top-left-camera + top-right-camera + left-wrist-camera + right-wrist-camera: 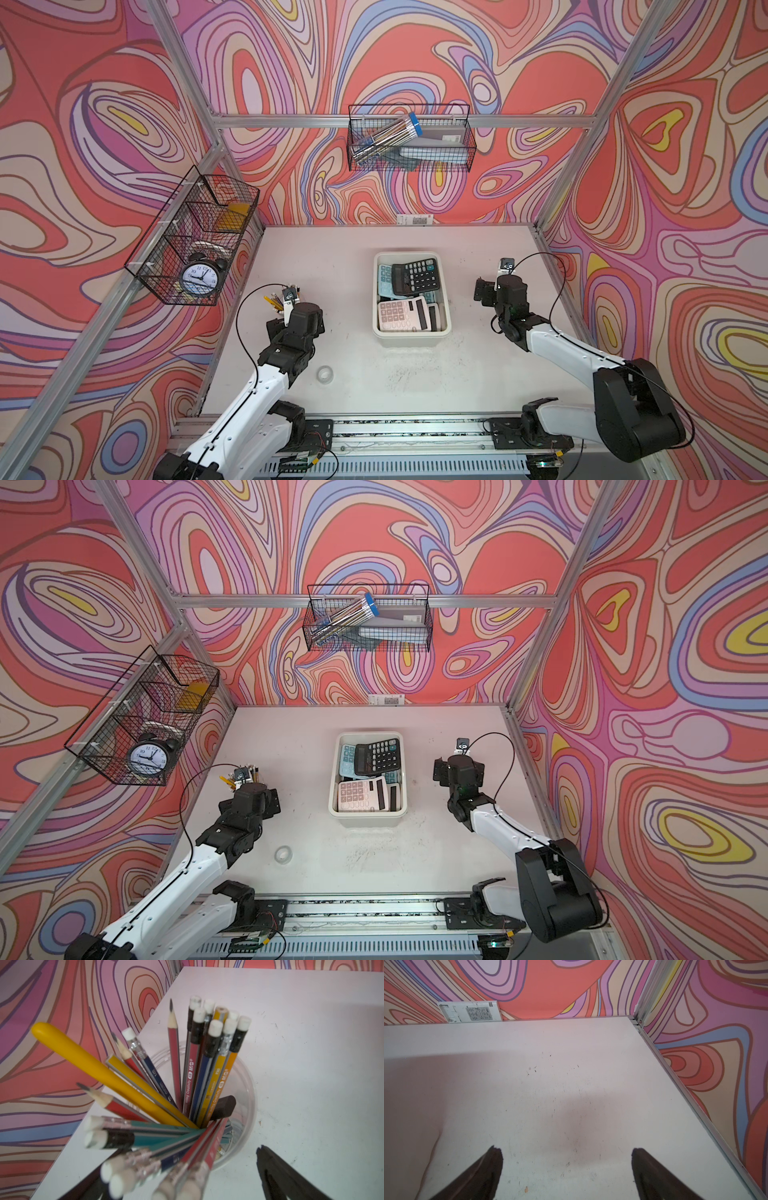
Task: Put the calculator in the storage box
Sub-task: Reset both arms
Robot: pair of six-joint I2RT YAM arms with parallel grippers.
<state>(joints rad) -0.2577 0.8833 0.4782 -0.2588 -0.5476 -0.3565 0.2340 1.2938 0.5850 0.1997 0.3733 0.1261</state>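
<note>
Tabletop (415, 386), storage box (411, 338) central, clear of edges

Pencil cup (250, 1093), tape roll (324, 374), alarm clock (198, 277)

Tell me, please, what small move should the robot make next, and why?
Likely just raise the left gripper a little, away from the clear plastic cup of pencils close to its fingers. The black calculator and the pink-keyed white calculator already lie in the off-white plastic storage box, no calculator shows on the white table, and both it and the right gripper are open and empty.
</note>
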